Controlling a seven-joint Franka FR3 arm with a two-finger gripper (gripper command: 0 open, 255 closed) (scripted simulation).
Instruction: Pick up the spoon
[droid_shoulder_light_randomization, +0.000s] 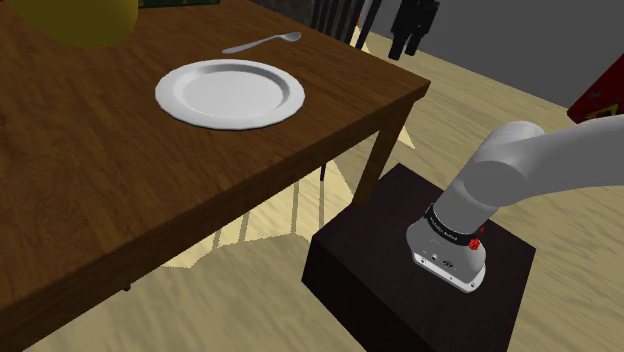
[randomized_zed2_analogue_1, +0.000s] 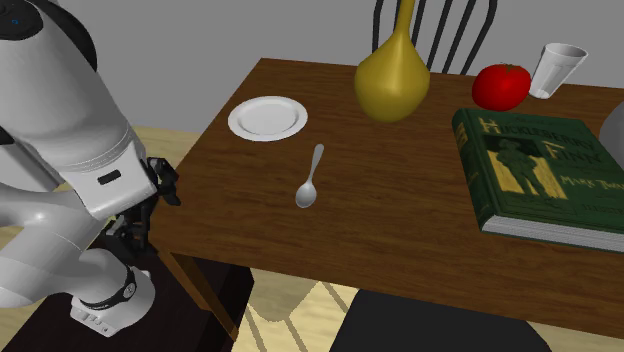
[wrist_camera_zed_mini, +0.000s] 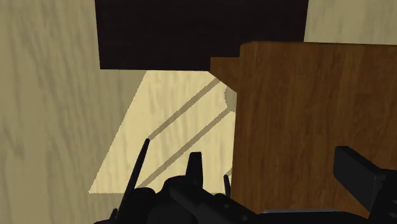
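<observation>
The grey metal spoon (droid_shoulder_light_randomization: 262, 42) (randomized_zed2_analogue_1: 310, 178) lies flat on the brown wooden table (droid_shoulder_light_randomization: 90, 180) (randomized_zed2_analogue_1: 400, 240), a little way from the white plate (droid_shoulder_light_randomization: 230, 93) (randomized_zed2_analogue_1: 267, 118). In the second exterior view my black gripper (randomized_zed2_analogue_1: 140, 218) hangs off the table's near left corner, well short of the spoon and above the level of the tabletop. In the wrist view my gripper (wrist_camera_zed_mini: 273, 184) is open with nothing between its fingers, and it looks down past the table corner (wrist_camera_zed_mini: 305, 114) to the floor.
A yellow vase (randomized_zed2_analogue_1: 392, 80), a red tomato (randomized_zed2_analogue_1: 501, 86), a white cup (randomized_zed2_analogue_1: 556, 68) and a green book (randomized_zed2_analogue_1: 540, 170) sit further along the table. A dark chair (randomized_zed2_analogue_1: 440, 30) stands behind it. The dark stand (droid_shoulder_light_randomization: 420, 270) is beside the table corner.
</observation>
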